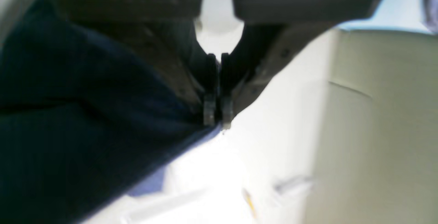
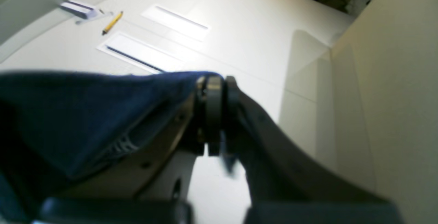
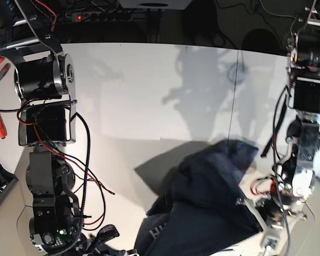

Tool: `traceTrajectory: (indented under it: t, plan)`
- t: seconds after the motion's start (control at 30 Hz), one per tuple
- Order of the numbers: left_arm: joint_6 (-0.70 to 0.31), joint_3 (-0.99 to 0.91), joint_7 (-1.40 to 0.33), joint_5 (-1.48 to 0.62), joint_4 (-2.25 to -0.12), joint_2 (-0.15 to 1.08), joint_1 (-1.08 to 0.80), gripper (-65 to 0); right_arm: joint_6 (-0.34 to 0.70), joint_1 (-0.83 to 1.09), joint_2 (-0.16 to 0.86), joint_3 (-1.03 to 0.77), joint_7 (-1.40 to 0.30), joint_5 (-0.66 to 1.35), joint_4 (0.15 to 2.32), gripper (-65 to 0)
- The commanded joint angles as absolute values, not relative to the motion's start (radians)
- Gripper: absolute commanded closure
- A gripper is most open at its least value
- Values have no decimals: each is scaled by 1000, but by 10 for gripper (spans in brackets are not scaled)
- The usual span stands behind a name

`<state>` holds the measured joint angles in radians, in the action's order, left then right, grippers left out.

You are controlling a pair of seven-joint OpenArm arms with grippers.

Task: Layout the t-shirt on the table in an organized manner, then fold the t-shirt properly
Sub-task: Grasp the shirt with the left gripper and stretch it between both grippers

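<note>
- T-shirt (image 3: pixel 208 202): navy, bunched in a lifted heap over the near part of the table (image 3: pixel 149 90); collar and sleeves not distinguishable, white lettering only partly visible at its lower edge.
- Left end effector (image 1: pixel 217 123): clenched, fingertips together on a dark fabric edge of the t-shirt; view blurred.
- Right end effector (image 2: pixel 217 114): clenched on a fold of the t-shirt; its place in the base view is lost behind cloth and the frame edge.
- Pencil (image 2: pixel 112 22): yellow, lying beyond the cloth.

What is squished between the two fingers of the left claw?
The left wrist view shows the left gripper pinching the dark blue t-shirt edge between closed fingers; nothing else is there.
</note>
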<state>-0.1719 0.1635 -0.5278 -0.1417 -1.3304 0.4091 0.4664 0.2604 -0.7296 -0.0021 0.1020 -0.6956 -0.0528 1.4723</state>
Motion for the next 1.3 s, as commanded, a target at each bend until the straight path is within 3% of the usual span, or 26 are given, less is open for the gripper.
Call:
traceTrajectory:
  t: [0.0, 0.43, 0.7, 0.97, 1.27]
  plan:
    - [-168, 158, -507, -140, -1346, 433, 520, 0, 246, -770, 0, 91, -660, -62, 1488, 0]
    - [-142, 158, -506, -143, -1314, 578, 752, 0, 246, -855, 0, 91, -648, -91, 1472, 0]
    - [-143, 158, -604, -202, -1314, 630, 763, 0, 252, -866, 0, 91, -739, -88, 1472, 0]
    - [-207, 158, -776, -243, -1314, 629, 607, 0, 312, -744, 7, 92, -941, 13, 1475, 0]
    - [-206, 158, -794, -192, -1314, 629, 314, 0, 345, -457, 103, 93, -1034, 105, 1476, 0]
